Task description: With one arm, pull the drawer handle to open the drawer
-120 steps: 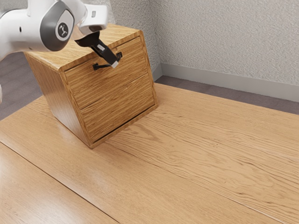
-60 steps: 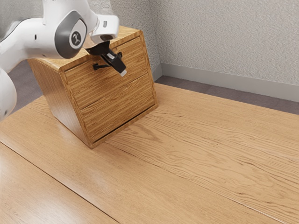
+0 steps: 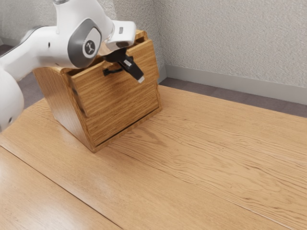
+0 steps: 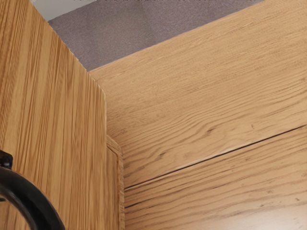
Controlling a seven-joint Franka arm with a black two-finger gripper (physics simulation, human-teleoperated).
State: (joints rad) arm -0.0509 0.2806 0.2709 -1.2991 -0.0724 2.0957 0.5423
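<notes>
Drawer handle [image 3: 112, 71]: black bar on the upper front of the drawer [image 3: 120, 93], at the exterior view's upper left. Same handle shows in the wrist view as a dark curved shape [image 4: 29, 201] against the drawer's wood front [image 4: 48, 120], just under the hand.

Drawer: stands partly out of the wooden cabinet [image 3: 57, 100]. Its front sits proud of the cabinet face, with a dark gap showing along its top and down its left edge. The panel below it lies flush in the cabinet.

Gripper [image 3: 140, 78]: black, angled downward toward the exterior view's right, lying across the right end of the handle. Fingers drawn close together, clamped on the bar; their tips reach past it, over the drawer front.

Arm [image 3: 48, 45]: white, comes in from the exterior view's upper left, its wrist above the cabinet's top front edge.

Cabinet: sits on the wooden table [image 3: 201, 158], near the far corner, turned at an angle to the table's boards. A seam between two boards runs across the tabletop [image 4: 206, 110] in the wrist view.

Surroundings: grey floor [image 3: 216, 93] beyond the table, pale baseboard [image 3: 240, 84], textured grey wall [image 3: 230, 33].
</notes>
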